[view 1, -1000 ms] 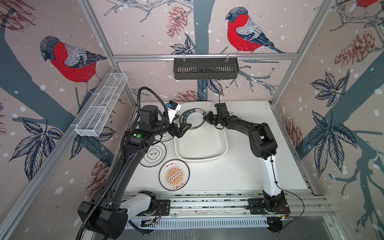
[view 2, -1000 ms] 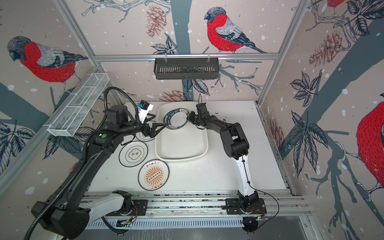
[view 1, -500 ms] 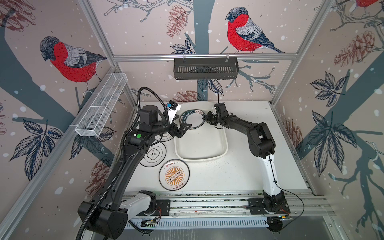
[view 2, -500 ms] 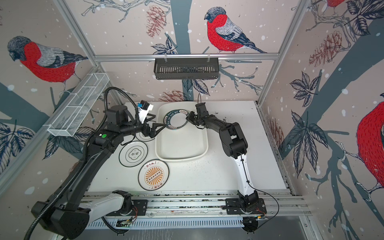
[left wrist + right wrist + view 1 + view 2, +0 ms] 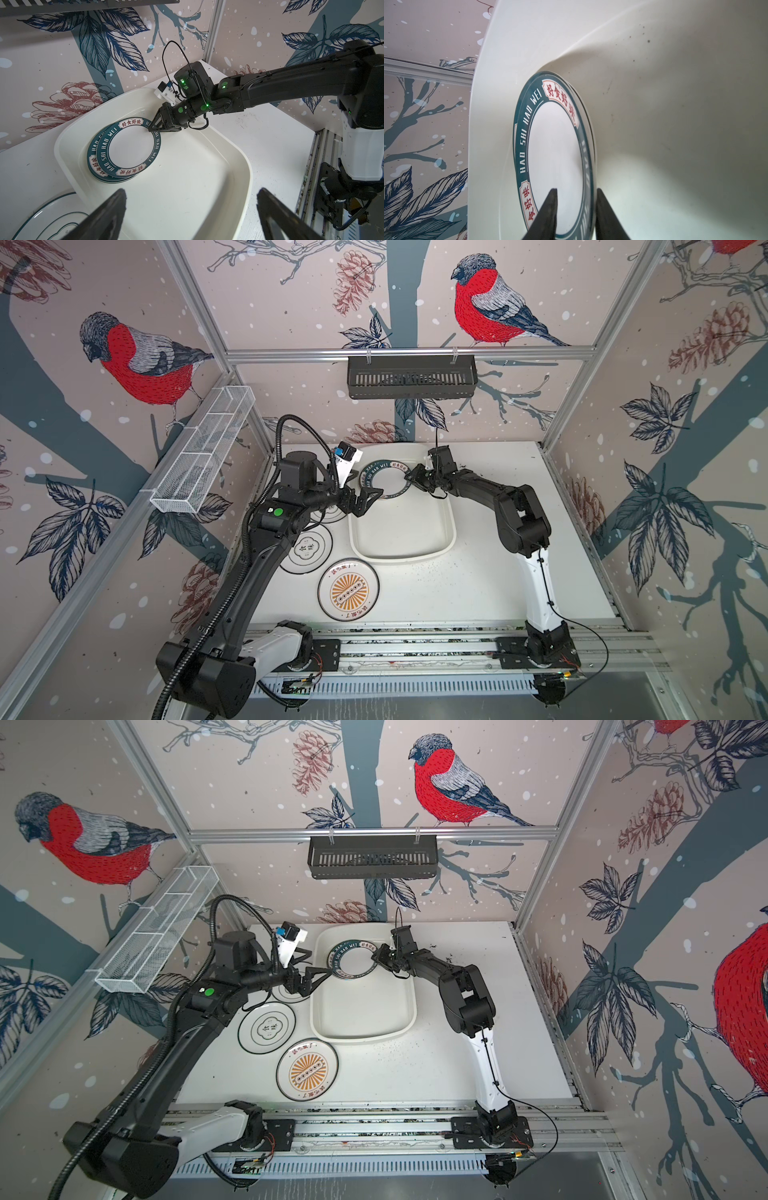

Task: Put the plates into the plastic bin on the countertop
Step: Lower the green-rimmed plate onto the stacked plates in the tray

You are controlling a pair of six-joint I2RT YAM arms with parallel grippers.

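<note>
**Lettering on the plates**

In the bin [image 5: 207, 187] we read "HAO SHI HAO WEI" in white on the green plate [image 5: 133, 145], with 好食好味 in red on its white panels. The lower plate [image 5: 92, 148] shows "HAO". Left of the bin, the black-rimmed plate [image 5: 309, 549] bears 食味. The sunburst plate's [image 5: 348, 590] red characters are too small for us to read.

The right gripper [image 5: 151, 130] has let go a little. A second ago its two fingers were pinched tight on the right edge of the green plate [image 5: 133, 149]. Now the fingers [image 5: 550, 207] stand a bit apart, one on each side of that edge, and no longer squeeze it. The right arm's elbow [image 5: 519, 518] has slid a tiny bit to the left.
</note>
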